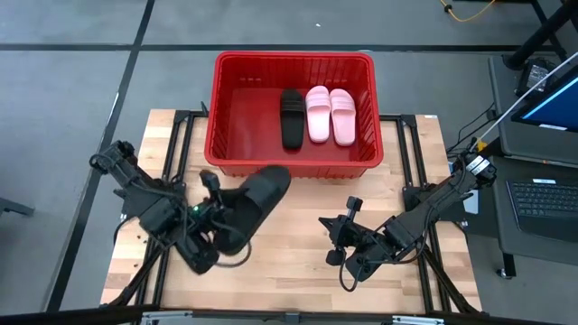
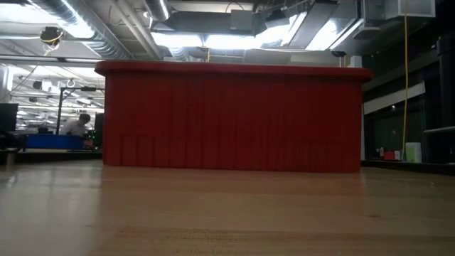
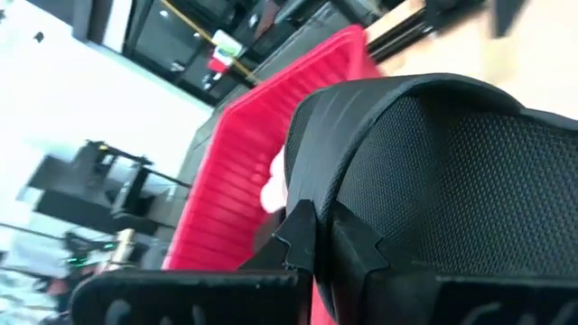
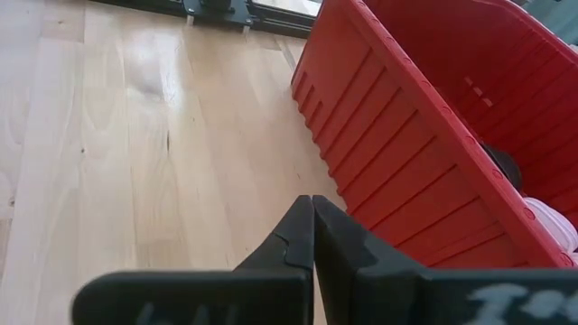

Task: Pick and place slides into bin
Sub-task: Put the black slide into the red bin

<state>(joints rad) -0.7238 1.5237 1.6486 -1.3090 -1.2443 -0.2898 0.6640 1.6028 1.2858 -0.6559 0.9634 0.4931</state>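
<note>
The red bin (image 1: pixel 289 167) stands at the table's far middle, and it also shows in the low view (image 2: pixel 234 117). Side by side on its floor lie one black slide (image 1: pixel 292 117) and two pale pink slides (image 1: pixel 318 115) (image 1: pixel 342 116). A second black slide (image 1: pixel 262 191) hangs in the air just in front of the bin's near wall, with my left gripper (image 1: pixel 224 217) (image 3: pixel 321 248) shut on it. My right gripper (image 1: pixel 327 227) (image 4: pixel 312 239) hovers shut over bare wood at the near right and holds nothing. My left gripper pinches a thin ribbed edge (image 3: pixel 309 176) of the black slide between its two fingers. Strap or sole rim, I cannot tell. The fingers come from the table's near left, roughly level. The slide is lifted clear of the table and its free end (image 1: pixel 282 177) reaches toward the bin's near wall.
The bin's near wall (image 4: pixel 406 153) rises right beside my left gripper. Bare wooden tabletop (image 1: pixel 289 262) lies between the two arms and along the near edge. Black frame rails (image 1: pixel 181 135) run along the table's left and right sides. A laptop (image 1: pixel 542 199) sits beyond the right edge.
</note>
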